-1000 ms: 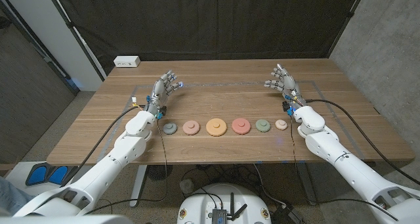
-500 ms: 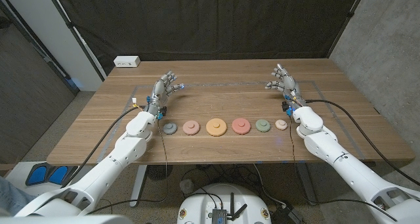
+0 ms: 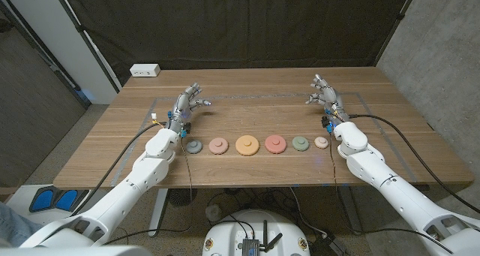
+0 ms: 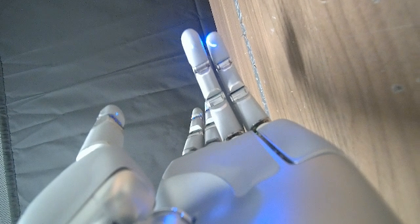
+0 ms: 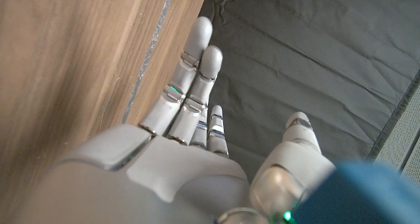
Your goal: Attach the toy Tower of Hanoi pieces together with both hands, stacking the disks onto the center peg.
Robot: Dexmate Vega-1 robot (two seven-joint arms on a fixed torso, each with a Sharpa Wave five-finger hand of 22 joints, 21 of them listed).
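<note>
A row of six round toy disks lies on the wooden table, near its front edge and between the two arms. From left to right: a small grey-green disk, a pink disk, a larger orange disk, a red disk, a pale green disk, and a small pale pink disk. Each carries a raised knob at its centre; none is stacked on another. The left hand hangs farther back than the row's left end, fingers extended and spread, holding nothing. The right hand stands farther back than the row's right end, likewise spread and empty. Both hands are well apart from the disks. A white power strip sits on the table near its far left corner.
</note>
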